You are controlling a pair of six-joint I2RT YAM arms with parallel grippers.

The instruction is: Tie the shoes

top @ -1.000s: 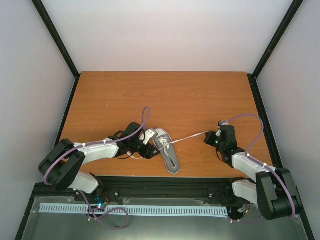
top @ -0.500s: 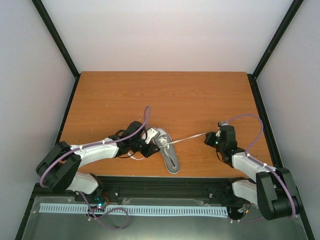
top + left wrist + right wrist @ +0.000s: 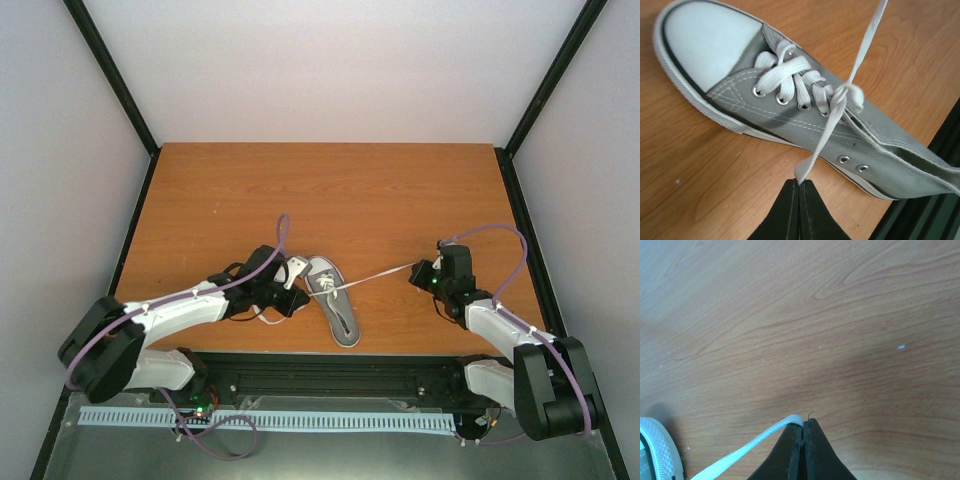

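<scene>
Your right claw (image 3: 802, 426) pinches the end of a white lace (image 3: 747, 446) between its closed black fingers, low over the wood-grain counter (image 3: 815, 330). The lace runs straight down and left to the bottom edge (its far end is out of sight). At lower left, the sneaker (image 3: 662, 450) shows only its white ribbed sole rim.

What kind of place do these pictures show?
Probably a robot test booth in a laboratory, not a home. Plain white walls in a black frame close in a wooden table, and the left arm and right arm, mounted at its near edge, work on one grey sneaker.
</scene>
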